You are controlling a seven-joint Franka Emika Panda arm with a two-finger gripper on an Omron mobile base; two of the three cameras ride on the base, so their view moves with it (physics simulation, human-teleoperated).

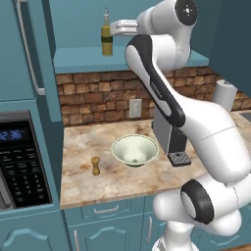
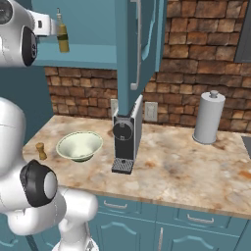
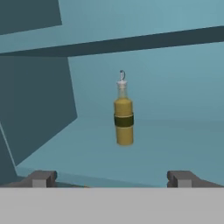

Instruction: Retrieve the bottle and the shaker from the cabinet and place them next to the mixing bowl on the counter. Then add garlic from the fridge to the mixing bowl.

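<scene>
The olive-yellow bottle (image 3: 124, 116) stands upright on the teal shelf of the open cabinet (image 1: 83, 59). My gripper (image 3: 112, 178) is open and level with it, a short way in front. Its fingertips (image 3: 41, 178) are spread wide to either side of the bottle and touch nothing. From the base, my hand (image 1: 117, 27) reaches to just right of the bottle (image 1: 106, 37). The brown shaker (image 1: 95, 165) stands on the marbled counter (image 1: 83, 142), left of the pale mixing bowl (image 1: 135, 149). The right base view has the bottle (image 2: 62, 35), shaker (image 2: 41, 150) and bowl (image 2: 79, 145).
A dark coffee machine (image 1: 171, 139) stands right of the bowl, under my arm. The open cabinet door (image 2: 139, 44) with its silver handle hangs above the machine. A paper towel roll (image 2: 209, 117) stands at the far right. A microwave (image 1: 19, 162) sits left of the counter.
</scene>
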